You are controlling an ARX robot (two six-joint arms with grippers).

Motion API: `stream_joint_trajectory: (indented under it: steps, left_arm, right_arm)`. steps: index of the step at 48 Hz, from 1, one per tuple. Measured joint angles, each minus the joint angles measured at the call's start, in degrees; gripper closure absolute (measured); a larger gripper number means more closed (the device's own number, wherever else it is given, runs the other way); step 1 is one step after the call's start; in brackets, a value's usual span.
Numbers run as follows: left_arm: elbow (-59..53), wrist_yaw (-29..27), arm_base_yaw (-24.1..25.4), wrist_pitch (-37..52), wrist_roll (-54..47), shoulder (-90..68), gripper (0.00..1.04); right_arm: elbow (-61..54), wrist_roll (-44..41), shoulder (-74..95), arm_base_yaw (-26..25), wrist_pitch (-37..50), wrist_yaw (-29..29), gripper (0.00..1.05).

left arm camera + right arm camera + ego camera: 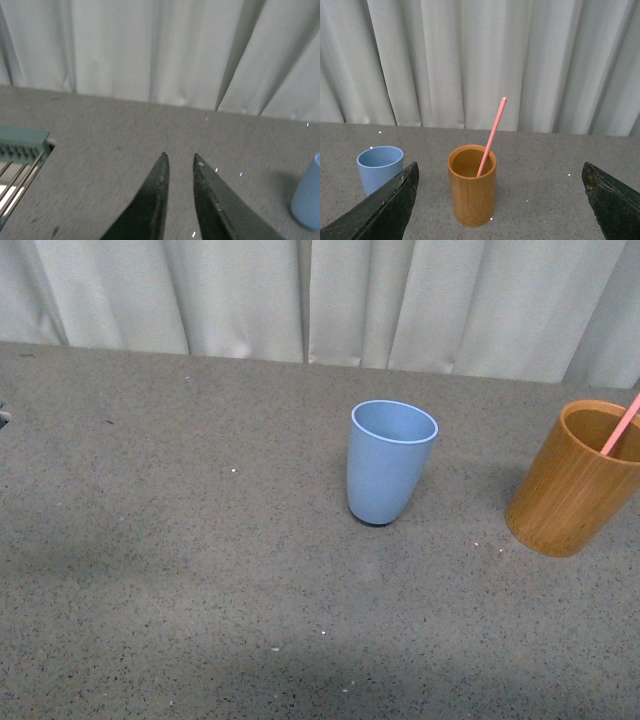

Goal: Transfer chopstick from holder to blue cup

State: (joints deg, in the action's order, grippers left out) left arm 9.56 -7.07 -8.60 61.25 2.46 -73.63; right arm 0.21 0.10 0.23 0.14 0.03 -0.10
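One blue cup (pixel 390 465); one wooden holder (pixel 570 490); one pink chopstick (pixel 622 425); one grey table (pixel 180 540); one slatted rack (pixel 22 160).

The tabletop (pixel 180 540) is gray with lots of tiny dark dots. A blue cup (pixel 390 462) stands upright on it near the middle. A round brown wooden holder (pixel 572 480) stands on it too, to the right of the cup and well apart from it. A few small white crumbs (pixel 324 632) lie here and there.

Grey speckled counter (pixel 200 540). Pale pleated curtain (pixel 300 290) hangs along its far edge. Teal rack (pixel 22 145) with metal bars rests on the counter.
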Motion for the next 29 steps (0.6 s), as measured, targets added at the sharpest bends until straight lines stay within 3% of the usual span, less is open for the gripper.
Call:
stream_joint_trajectory:
  steps: [1,4,8,13,17,29]
  left_arm:
    - [-2.49,3.17,3.06,-2.99,-0.52,4.09,0.90]
    - [-6.64,5.49,7.02,-10.97,-0.90,14.23,1.01]
    - [-8.46,6.60,8.15,-25.29,-1.33,29.97,1.01]
    - [-8.41,7.13,8.33,-54.45,-1.73,62.58,1.01]
    - [-8.41,7.08,8.46,-60.70,-1.86,71.91,1.01]
    - [-8.41,7.10,8.46,-61.22,-1.99,73.37,1.01]
  right_arm:
    - [0.00,0.00,0.00,0.00,0.00,0.00,0.10]
    - [0.00,0.00,0.00,0.00,0.00,0.02,0.10]
    - [0.00,0.00,-0.02,0.00,0.00,0.07,0.10]
    - [0.00,0.00,0.00,0.00,0.00,0.22,0.10]
    - [0.00,0.00,-0.02,0.00,0.00,0.15,0.10]
    - [0.00,0.00,-0.02,0.00,0.00,0.15,0.10]
